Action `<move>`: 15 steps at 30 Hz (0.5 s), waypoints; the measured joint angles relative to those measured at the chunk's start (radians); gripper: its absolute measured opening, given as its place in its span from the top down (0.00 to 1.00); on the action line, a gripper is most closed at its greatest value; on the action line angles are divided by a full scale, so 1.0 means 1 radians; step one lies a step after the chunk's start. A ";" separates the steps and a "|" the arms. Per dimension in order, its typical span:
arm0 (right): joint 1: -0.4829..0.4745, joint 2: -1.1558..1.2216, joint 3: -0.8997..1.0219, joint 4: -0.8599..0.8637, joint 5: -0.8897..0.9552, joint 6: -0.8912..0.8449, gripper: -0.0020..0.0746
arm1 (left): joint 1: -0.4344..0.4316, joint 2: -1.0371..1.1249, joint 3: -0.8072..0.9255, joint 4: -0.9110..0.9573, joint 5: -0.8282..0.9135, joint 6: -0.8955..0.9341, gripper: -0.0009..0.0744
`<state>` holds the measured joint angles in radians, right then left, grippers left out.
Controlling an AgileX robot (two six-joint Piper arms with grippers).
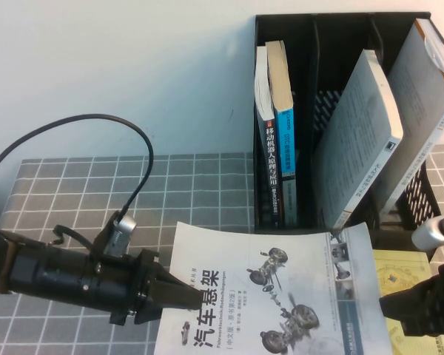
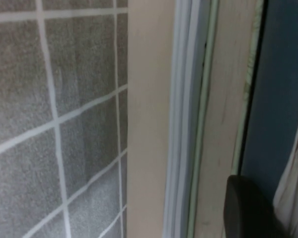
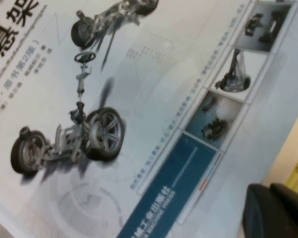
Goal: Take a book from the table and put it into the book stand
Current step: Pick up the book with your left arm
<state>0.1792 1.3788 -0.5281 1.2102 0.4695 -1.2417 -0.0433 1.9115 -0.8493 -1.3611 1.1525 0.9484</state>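
High view: book (image 1: 281, 288) at 6 o'clock above other books, thin, floppy, glossy. Left hand (image 1: 183, 299) pinches top edge; right hand (image 1: 399, 307) state unclear. Grip both edges.

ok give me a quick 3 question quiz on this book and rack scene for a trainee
1. True or false: the book with the car-suspension drawings already stands in the book stand.
2. Which gripper is at the book's top edge? A) left gripper B) right gripper
3. Fill in: the book is held over the ____ with a grey checked cloth.

Key:
1. False; it is held front up above other books, just in front of the stand.
2. A; the left gripper is at the top edge, the right gripper at the opposite edge, over a yellow book.
3. table
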 joint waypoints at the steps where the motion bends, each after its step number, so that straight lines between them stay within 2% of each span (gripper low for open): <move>1: 0.000 0.000 0.000 0.000 0.004 -0.011 0.98 | 0.004 0.000 -0.005 0.006 0.002 -0.004 0.83; 6: 0.000 -0.019 -0.006 0.002 0.046 -0.056 0.98 | 0.015 -0.045 -0.050 0.086 0.010 -0.067 0.83; 15: 0.000 -0.194 -0.075 -0.004 0.048 -0.057 0.98 | 0.008 -0.341 -0.088 0.204 0.004 -0.225 0.84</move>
<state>0.1792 1.1847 -0.6028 1.2064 0.5171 -1.2987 -0.0355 1.5708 -0.9374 -1.1576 1.1564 0.7230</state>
